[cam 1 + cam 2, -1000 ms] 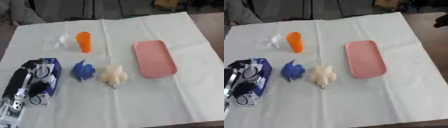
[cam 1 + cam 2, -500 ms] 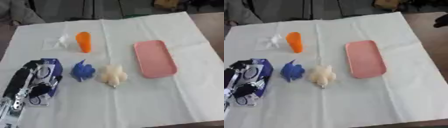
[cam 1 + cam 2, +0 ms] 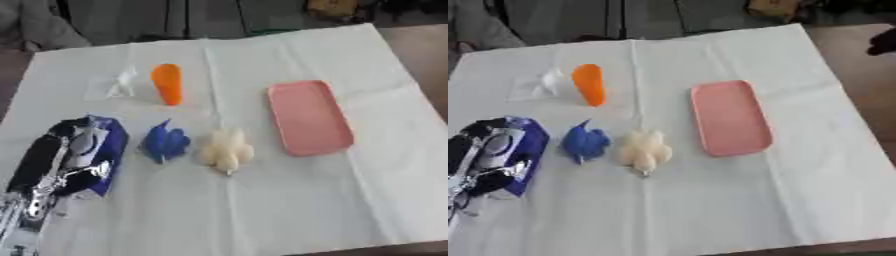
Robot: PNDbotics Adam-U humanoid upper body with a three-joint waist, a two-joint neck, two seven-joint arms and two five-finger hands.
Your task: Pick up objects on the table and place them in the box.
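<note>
**Table inventory: four loose items, one tray, left hand on a blue object**

- Writing, brands, labels: none legible on any item.
- Left hand [image 3: 61,167]: black and silver, entering from the lower-left corner. It lies over a blue object [image 3: 109,145] at the left edge of the cloth; its fingers seem to wrap it, though the exact grasp cannot be made out.
- Right hand: just visible at the upper right edge.
- White cloth [image 3: 262,210]: covers the table.
- Pink tray [image 3: 309,117]: shallow, rectangular, right of centre, nothing in it.
- Orange object [image 3: 167,83]: elongated, upper left.
- Clear wrapper [image 3: 116,86]: just left of the orange object.
- Blue toy [image 3: 164,142]: centre-left.
- Cream toy [image 3: 227,150]: just right of the blue toy, apart from it.
</note>
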